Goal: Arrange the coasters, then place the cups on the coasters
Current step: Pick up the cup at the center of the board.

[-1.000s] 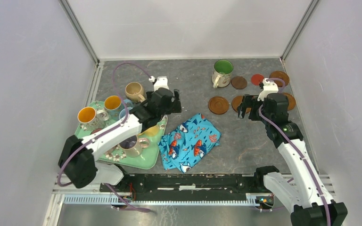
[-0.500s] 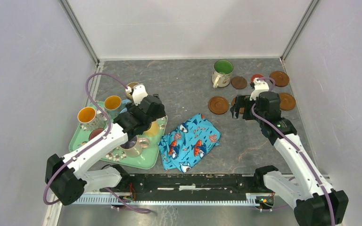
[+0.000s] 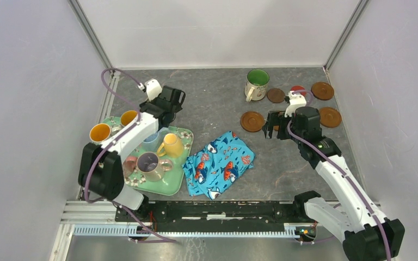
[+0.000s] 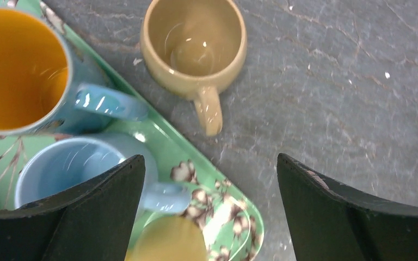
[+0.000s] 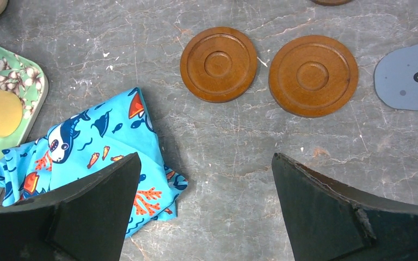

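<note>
A cream cup with a green inside [image 3: 257,84] stands at the back right among brown coasters [image 3: 252,120] and a red one [image 3: 297,89]. The right wrist view shows two ringed brown coasters [image 5: 219,64] and a blue-grey one [image 5: 411,77] ahead of my open right gripper [image 5: 206,157], which hovers empty over bare table. Several cups sit on the green tray [image 3: 171,187], among them a yellow one [image 3: 171,145] and a light blue one [image 4: 65,163]. A beige cup [image 4: 193,46] stands on the table just past the tray's corner. My left gripper [image 4: 211,157] hangs open above that corner, holding nothing.
A blue fish-print cloth [image 3: 220,162] lies crumpled in the middle front, between the tray and the coasters. White walls with metal corner posts close off the back and both sides. The arm bases and a rail run along the near edge.
My left arm has swung from over the tray towards the back left and now sits above the beige cup. My right gripper has shifted a little to the left.
</note>
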Tool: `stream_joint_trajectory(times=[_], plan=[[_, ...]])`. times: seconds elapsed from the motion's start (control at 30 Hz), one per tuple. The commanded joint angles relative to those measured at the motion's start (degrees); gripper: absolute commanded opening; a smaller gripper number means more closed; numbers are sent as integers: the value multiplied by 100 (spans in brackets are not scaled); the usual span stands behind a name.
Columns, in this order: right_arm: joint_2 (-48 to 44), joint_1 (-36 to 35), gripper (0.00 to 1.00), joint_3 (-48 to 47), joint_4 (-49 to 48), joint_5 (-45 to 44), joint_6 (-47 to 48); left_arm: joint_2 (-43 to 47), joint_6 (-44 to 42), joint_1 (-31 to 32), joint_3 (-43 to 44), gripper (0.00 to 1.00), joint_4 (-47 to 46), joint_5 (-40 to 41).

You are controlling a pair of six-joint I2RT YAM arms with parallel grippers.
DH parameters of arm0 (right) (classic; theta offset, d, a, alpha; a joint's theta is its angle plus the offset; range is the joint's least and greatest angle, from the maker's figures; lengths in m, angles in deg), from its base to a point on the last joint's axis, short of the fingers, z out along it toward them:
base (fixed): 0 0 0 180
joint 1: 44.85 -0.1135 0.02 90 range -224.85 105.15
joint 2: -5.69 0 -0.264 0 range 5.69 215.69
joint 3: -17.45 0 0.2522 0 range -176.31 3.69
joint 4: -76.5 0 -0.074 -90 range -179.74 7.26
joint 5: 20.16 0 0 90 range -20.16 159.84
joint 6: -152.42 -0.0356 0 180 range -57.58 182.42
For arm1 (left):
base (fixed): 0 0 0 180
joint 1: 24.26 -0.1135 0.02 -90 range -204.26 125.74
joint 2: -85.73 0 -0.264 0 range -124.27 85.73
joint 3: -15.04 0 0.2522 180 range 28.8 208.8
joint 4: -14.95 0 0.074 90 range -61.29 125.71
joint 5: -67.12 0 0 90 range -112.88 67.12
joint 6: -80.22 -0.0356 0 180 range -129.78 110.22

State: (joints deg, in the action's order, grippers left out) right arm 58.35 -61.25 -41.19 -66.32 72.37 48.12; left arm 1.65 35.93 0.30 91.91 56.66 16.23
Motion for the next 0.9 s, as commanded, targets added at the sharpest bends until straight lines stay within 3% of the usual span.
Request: stream_joint_trajectory(times=[0.0, 0.2, 0.6, 0.87], plan=[[-233, -21, 98, -267, -54, -141, -22, -633, -138, -116, 565, 95, -418, 486], [-380, -23, 98, -284, 76, -217, 19, -1426, -26, -332, 875, 88, -465, 686], [-480, -26, 98, -364, 293, -401, 121, -2357, 103, -582, 1314, 63, -588, 330], [-514, -22, 98, -326, 311, -385, 117, -2567, 314, -670, 1291, 58, -588, 223]])
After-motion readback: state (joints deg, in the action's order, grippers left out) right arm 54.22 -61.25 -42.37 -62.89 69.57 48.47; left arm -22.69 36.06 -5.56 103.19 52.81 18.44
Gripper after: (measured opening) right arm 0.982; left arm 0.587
